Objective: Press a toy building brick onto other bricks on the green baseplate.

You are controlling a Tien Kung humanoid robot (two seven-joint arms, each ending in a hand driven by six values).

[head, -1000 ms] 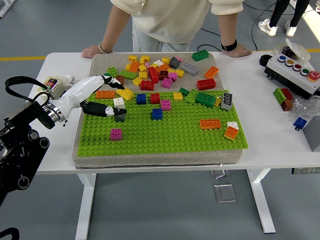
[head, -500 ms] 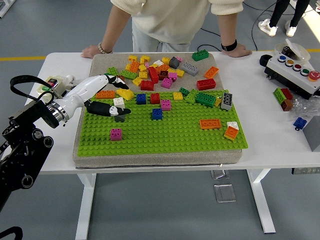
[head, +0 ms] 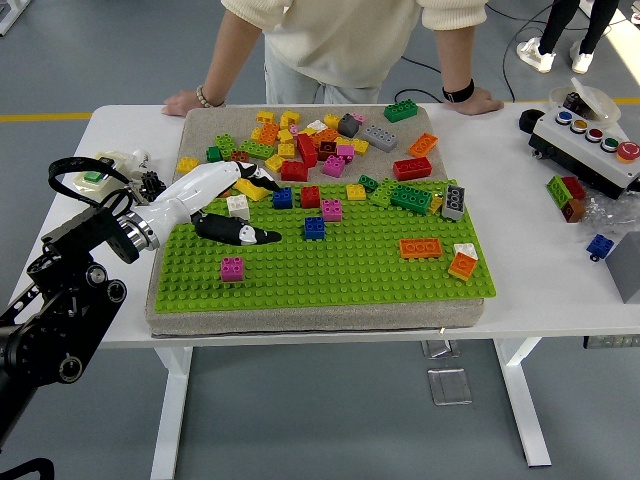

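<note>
**Left hand slides right across baseplate**

The white-and-black left hand (head: 232, 205) has shifted right over the green studded baseplate (head: 340, 270), left of centre. Whether its extended fingers grip a brick, I cannot tell; the grey brick seen earlier is hidden, so pressing seems unfinished.

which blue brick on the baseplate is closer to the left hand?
The blue brick at the green baseplate's far edge, beside the red one. The other blue brick sits further right of the left hand.
</note>
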